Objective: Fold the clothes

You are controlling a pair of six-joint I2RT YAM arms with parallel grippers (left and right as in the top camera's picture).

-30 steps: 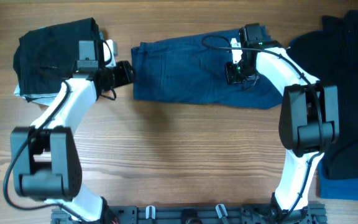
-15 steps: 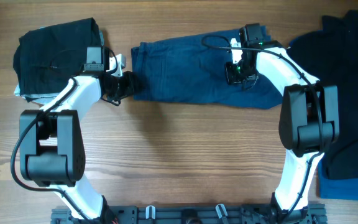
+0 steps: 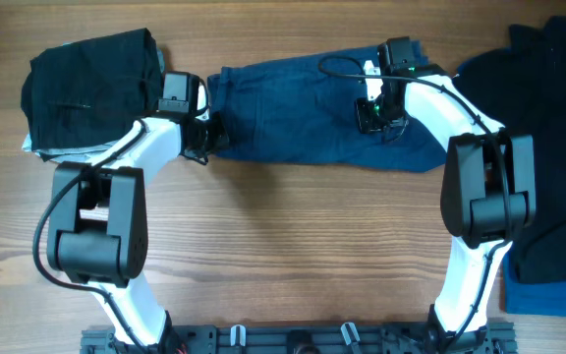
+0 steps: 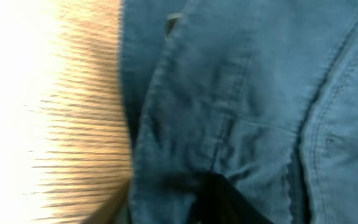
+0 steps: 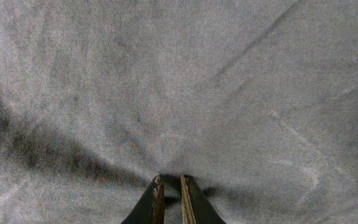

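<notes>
Two grippers attended to one pair of blue jeans (image 3: 303,113), which lay flat along the far edge of the wooden table (image 3: 283,246), about midway. The right gripper (image 3: 373,113) was pressed into the denim toward its right end. Its jaws were pinched together on a small tuck of cloth, and creases fanned out from the fingertips (image 5: 155,199) in the wrist view, seemingly to pin or lift that end for a fold. The left gripper (image 3: 209,133) sat at the jeans' left end, over the edge of the cloth, probably to take the opposite end. Its wrist view was blurred, but it was at least partly open; I could not tell whether it was closing.

Counted besides: one folded black garment (image 3: 86,84) at the far left corner, one navy top with a white logo (image 3: 558,128) along the right edge, and one blue cloth (image 3: 548,295) at the near right corner.
</notes>
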